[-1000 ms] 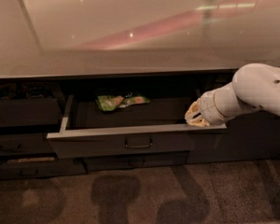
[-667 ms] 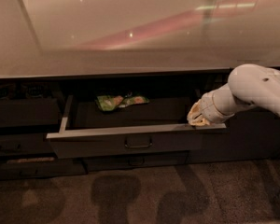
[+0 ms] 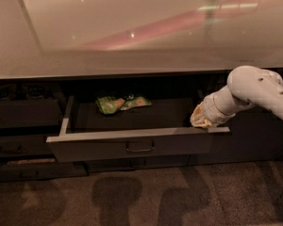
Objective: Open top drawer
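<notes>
Top drawer (image 3: pixel 99 149), wide, dark, open (gripper (image 3: pixel 201 119) at its right rim)

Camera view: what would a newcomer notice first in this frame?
The top drawer stands wide open beneath the pale countertop, its inside dark, with a green packet lying near the back. A white arm comes in from the right, and its tool sits at the drawer's right end, by the front rim.
</notes>
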Tool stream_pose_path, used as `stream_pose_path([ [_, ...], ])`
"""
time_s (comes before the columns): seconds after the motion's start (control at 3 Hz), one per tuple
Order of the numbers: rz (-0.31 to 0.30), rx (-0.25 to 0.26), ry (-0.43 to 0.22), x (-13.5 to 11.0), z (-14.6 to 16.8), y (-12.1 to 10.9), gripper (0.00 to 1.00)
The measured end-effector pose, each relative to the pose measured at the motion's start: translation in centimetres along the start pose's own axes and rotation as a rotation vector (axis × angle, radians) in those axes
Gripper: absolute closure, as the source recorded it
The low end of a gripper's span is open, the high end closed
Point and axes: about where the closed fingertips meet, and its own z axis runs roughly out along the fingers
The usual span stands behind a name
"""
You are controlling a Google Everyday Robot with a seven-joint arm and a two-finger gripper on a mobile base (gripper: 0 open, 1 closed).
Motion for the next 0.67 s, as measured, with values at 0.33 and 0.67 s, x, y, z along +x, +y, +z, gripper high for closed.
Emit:
stream_pose_path([
  [0.33, 0.032, 0.003, -0.018, 0.2, 0.8, 0.5, 1.0],
  [0.67, -0.007, 0.03, -0.045, -1.6, 1.7, 2.7, 1.0],
])
